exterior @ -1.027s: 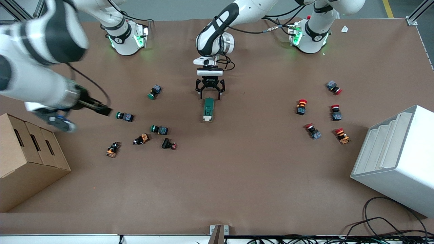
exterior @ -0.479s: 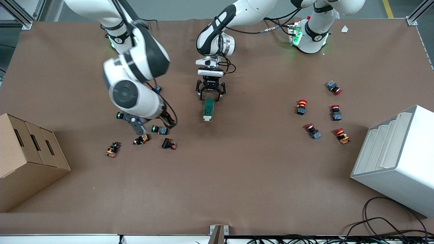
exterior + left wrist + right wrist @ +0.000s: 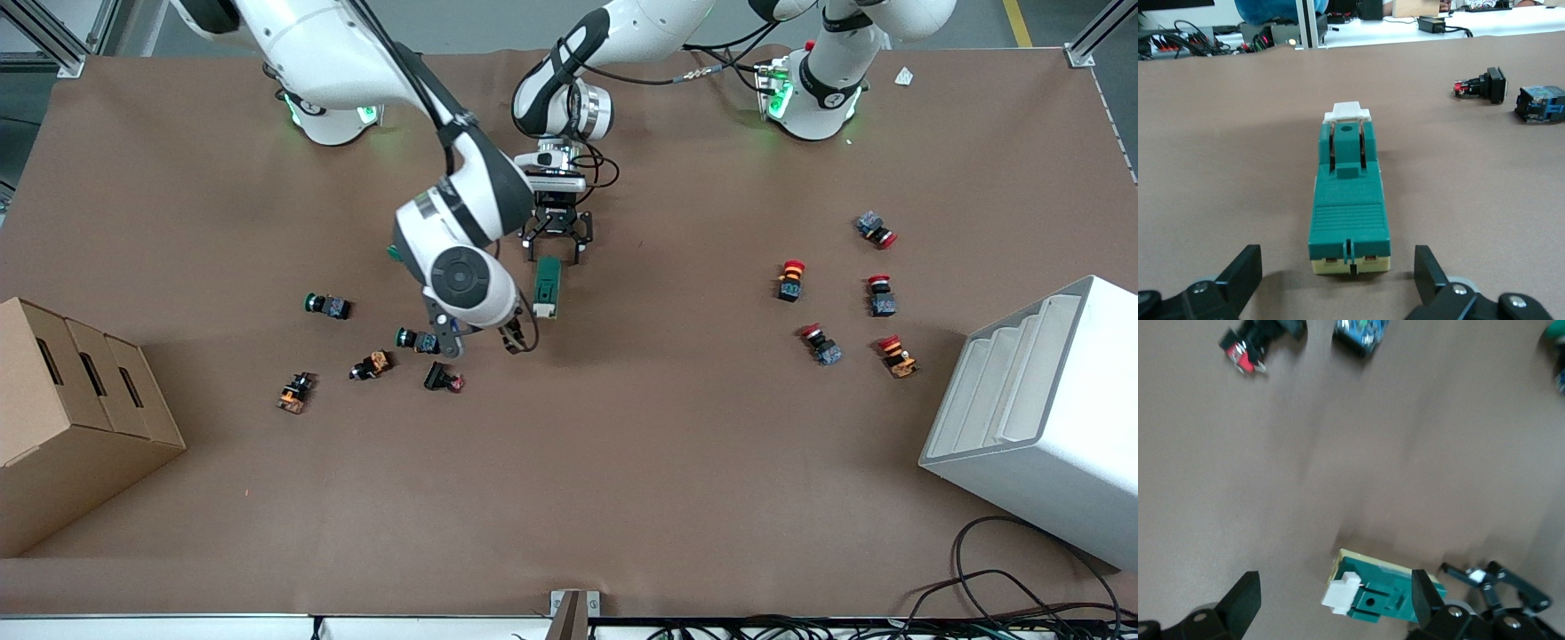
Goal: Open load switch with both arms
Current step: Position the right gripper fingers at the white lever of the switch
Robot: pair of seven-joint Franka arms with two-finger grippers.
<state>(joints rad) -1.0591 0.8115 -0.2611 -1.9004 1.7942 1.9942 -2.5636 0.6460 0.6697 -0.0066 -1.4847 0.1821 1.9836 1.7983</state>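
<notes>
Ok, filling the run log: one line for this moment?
left gripper: open, at load switch | right gripper: open, over table beside switch

Brown table [image 3: 622, 462] carries the switch [image 3: 548, 286] between the left gripper's [image 3: 555, 252] spread fingers; buttons [image 3: 418, 340] beside the right gripper [image 3: 498, 336]; a carton [image 3: 71, 418] and white bin [image 3: 1040, 418] lie well apart.

The right arm has been swung in from the cardboard-box end of the table toward the middle, and the right gripper [image 3: 487, 340] is now moving, fingers spread, above the table toward the white-lever end of the load switch [image 3: 548, 287]. The left gripper [image 3: 556, 250] has been lowered slightly around the switch's other end.
</notes>
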